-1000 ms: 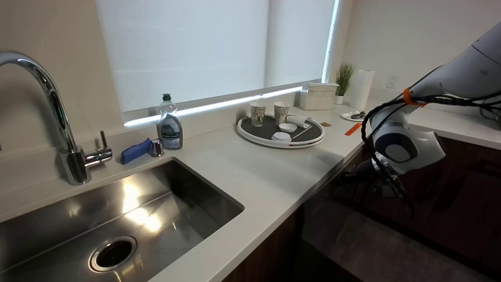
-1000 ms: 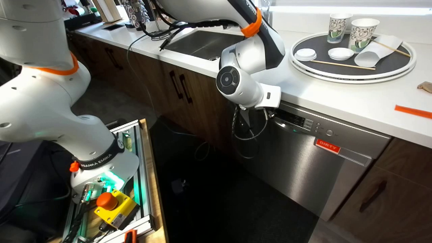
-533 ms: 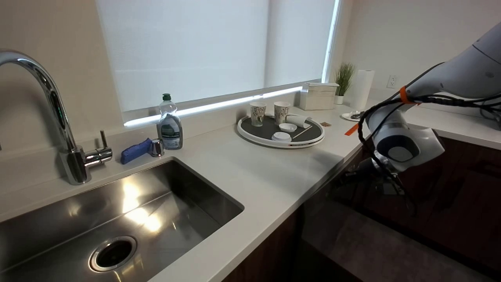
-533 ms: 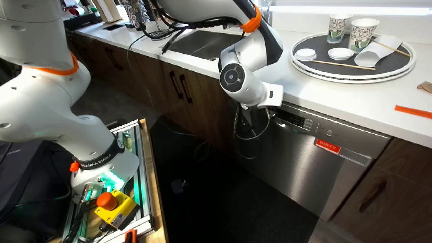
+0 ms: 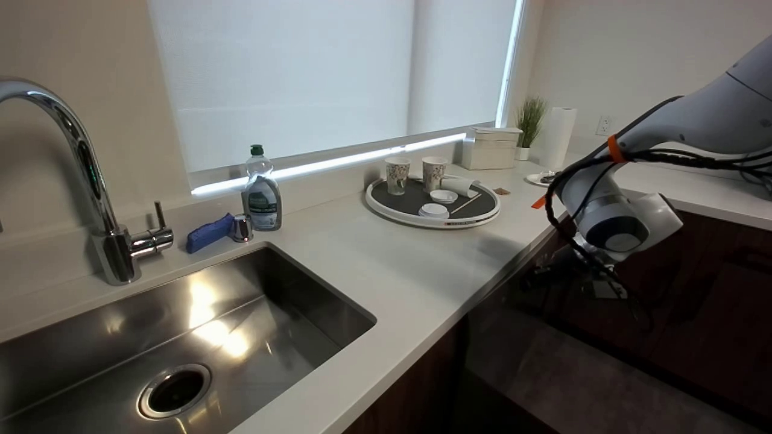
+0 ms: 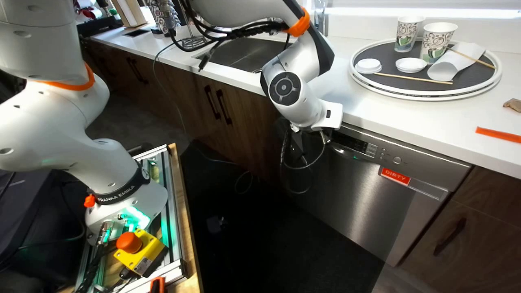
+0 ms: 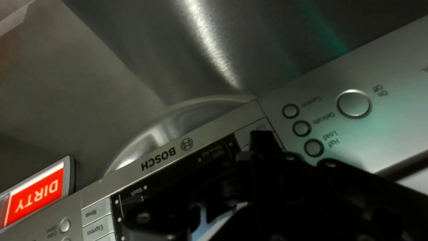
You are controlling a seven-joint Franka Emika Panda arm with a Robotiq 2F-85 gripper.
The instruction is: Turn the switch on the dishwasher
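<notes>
- I've got my robot arm (image 6: 61,126) in a kitchen; home or office, can't tell.
- Steel sink (image 5: 289,328), chrome faucet (image 5: 119,253), and what looks like a dish soap bottle (image 5: 263,202) right by them.
- Bosch dishwasher (image 6: 362,195) tucked under the white counter (image 5: 416,283), wearing a red DIRTY sign (image 7: 36,197) lol.
- Wood-front cabinets (image 6: 248,138) with dark handles (image 6: 224,107) in the same run.
- Up top I can see paper cups (image 6: 435,42) on a round tray (image 6: 401,84), and farther back a paper towel roll (image 5: 560,138).

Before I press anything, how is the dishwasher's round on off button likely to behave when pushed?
The On/Off button will probably press straight in without rolling away, as it looks set into the dishwasher panel. Its smooth, shiny face might feel slippery if pushed off-center.
</notes>
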